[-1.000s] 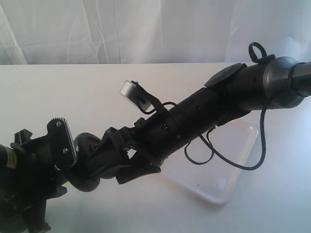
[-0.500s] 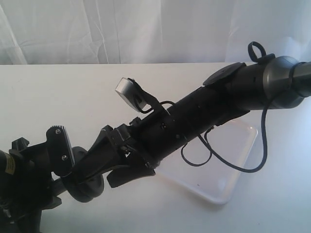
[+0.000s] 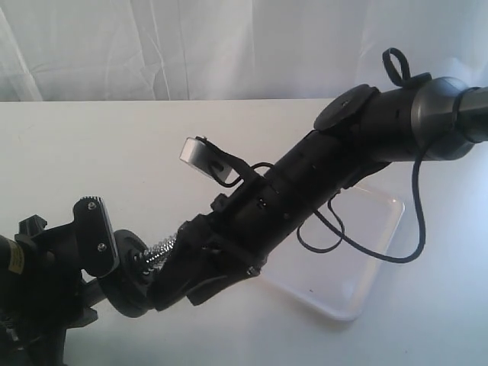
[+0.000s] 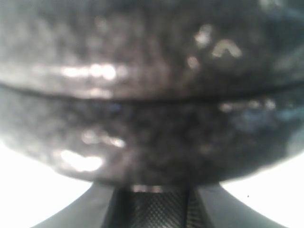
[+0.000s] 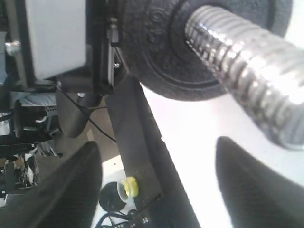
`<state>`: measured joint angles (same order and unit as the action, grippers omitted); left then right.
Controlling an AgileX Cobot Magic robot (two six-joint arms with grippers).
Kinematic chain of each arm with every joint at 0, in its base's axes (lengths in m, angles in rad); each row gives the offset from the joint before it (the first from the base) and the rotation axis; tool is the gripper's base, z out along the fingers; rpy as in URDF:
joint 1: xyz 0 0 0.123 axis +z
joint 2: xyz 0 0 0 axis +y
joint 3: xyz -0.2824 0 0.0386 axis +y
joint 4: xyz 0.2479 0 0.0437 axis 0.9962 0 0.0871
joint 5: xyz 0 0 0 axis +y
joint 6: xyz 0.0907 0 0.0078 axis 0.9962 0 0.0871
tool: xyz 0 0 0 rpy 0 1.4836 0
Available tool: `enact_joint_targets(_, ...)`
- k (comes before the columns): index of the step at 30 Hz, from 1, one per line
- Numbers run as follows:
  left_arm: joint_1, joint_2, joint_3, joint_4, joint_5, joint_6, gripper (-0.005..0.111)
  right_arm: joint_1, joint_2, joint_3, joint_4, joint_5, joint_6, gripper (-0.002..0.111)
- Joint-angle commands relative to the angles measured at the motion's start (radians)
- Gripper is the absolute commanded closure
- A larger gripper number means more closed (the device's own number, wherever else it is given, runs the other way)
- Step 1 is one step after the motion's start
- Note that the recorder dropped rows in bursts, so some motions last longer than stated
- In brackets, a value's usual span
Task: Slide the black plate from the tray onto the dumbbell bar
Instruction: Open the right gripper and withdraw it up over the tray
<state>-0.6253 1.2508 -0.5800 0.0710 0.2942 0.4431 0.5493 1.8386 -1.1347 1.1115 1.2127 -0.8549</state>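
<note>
Black plate (image 3: 131, 284) sits low on the left of the exterior view, off the tray (image 3: 370, 267) and threaded on the dumbbell bar (image 3: 156, 255). The bar's shiny screw end pokes out toward the right gripper (image 3: 181, 273). The right arm reaches across the middle from the tray side (it covers part of the tray). The left gripper (image 3: 101, 248) is just beside the plate, one finger showing.

Left wrist view: the plate's rim (image 4: 152, 95) fills almost everything, blurred and very near. The left gripper is clamped on something. The bar is up off the table (image 3: 91, 145), so it probably carries the bar.

Right wrist view: the bar (image 5: 242, 61) passes through the plate's (image 5: 156, 47) centre hole, threads coming toward the camera. The right fingers (image 5: 71, 190) stand well apart, with nothing between them but table.

Risks:
- The plate looks only partway along the threads with nothing seen locking it, so a downward tilt of that end would let it slide off.
- The right fingers, pulling away close to the threads, could snag and drag the plate.
- A weak left hold would let the loaded bar sag or drop.
</note>
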Motion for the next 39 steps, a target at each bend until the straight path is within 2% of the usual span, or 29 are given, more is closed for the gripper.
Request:
enact_joint_targets(1,-0.004,-0.04,-0.038,-0.002,-0.189,-0.011,0.107,-0.003,-0.009,-0.023,-0.115,0.008,0.082,0.072)
enact_joint_targets(3,-0.004,-0.04,-0.038,-0.002,-0.189,-0.03,0.107,-0.003,-0.009,-0.031,-0.146,0.008,0.092,0.086)
enact_joint_targets(8,-0.004,-0.04,-0.038,-0.002,-0.189,-0.03,0.107,-0.003,-0.009,-0.033,-0.172,0.008,0.1,0.108)
enact_joint_targets(15,-0.004,-0.04,-0.038,-0.002,-0.189,-0.059,0.107,-0.023,-0.009,-0.039,-0.189,0.008,0.119,0.108)
enact_joint_targets(22,-0.004,-0.04,-0.038,-0.002,-0.191,-0.079,0.107,-0.085,-0.05,-0.071,-0.325,-0.04,0.255,0.108)
enact_joint_targets(26,-0.004,-0.04,-0.038,-0.002,-0.195,-0.078,0.107,-0.102,-0.116,-0.074,-0.479,-0.168,0.386,0.108)
enact_joint_targets(34,-0.004,-0.04,-0.038,-0.002,-0.217,-0.171,0.107,-0.102,-0.317,-0.025,-0.945,-0.395,0.749,0.108)
enact_joint_targets(39,-0.004,-0.036,-0.038,-0.002,-0.219,-0.186,0.107,-0.102,-0.417,0.031,-1.035,-0.476,0.818,0.108)
